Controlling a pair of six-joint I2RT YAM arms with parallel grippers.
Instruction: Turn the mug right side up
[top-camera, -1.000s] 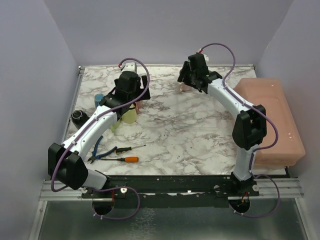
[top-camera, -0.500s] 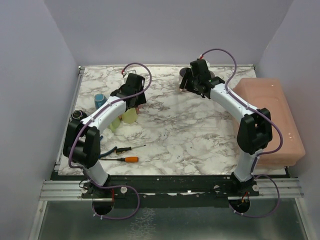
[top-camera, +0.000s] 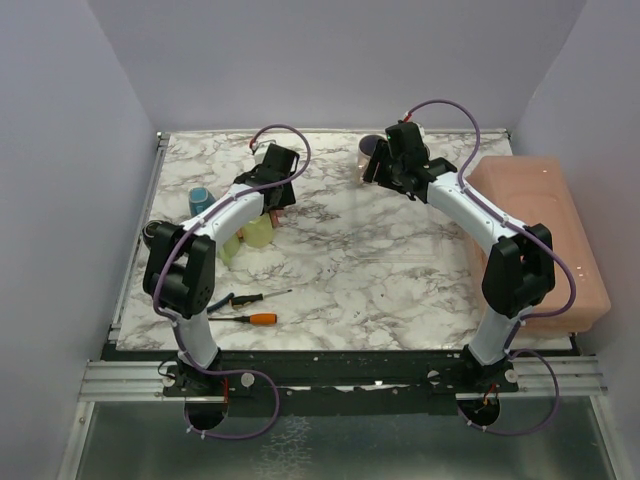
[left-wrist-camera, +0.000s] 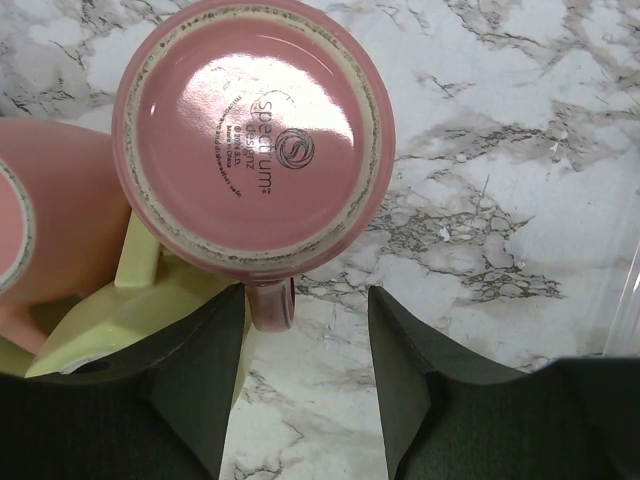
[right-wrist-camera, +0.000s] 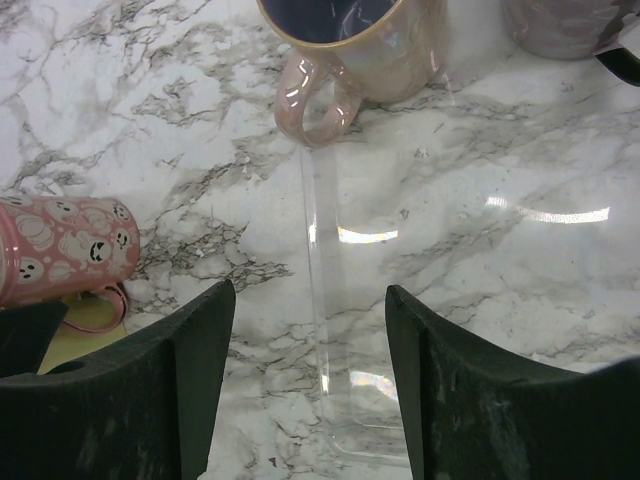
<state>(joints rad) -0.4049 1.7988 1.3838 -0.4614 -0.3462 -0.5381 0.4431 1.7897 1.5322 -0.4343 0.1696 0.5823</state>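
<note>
A pink mug (left-wrist-camera: 255, 135) stands upside down on the marble table, its base with printed lettering facing up and its handle (left-wrist-camera: 270, 303) pointing at my left gripper. My left gripper (left-wrist-camera: 300, 385) is open and empty, just short of the handle; in the top view the left gripper (top-camera: 279, 192) hangs over the mug (top-camera: 277, 210). My right gripper (right-wrist-camera: 308, 400) is open and empty over the table. In the top view the right gripper (top-camera: 383, 170) is at the back, near an upright iridescent mug (right-wrist-camera: 350, 40).
The pink ghost-patterned mug (right-wrist-camera: 60, 250) stands upside down beside a yellow-green piece (left-wrist-camera: 150, 300). A clear plastic sheet (right-wrist-camera: 360, 300) lies under the right gripper. Another mug (right-wrist-camera: 565, 25) stands at the back. A blue cup (top-camera: 200, 200), pliers (top-camera: 205, 303), two screwdrivers (top-camera: 255, 319) and a pink bin (top-camera: 545, 235) are on the table.
My left arm has lowered over the pink mug. My right gripper has shifted slightly right, uncovering the iridescent mug.
</note>
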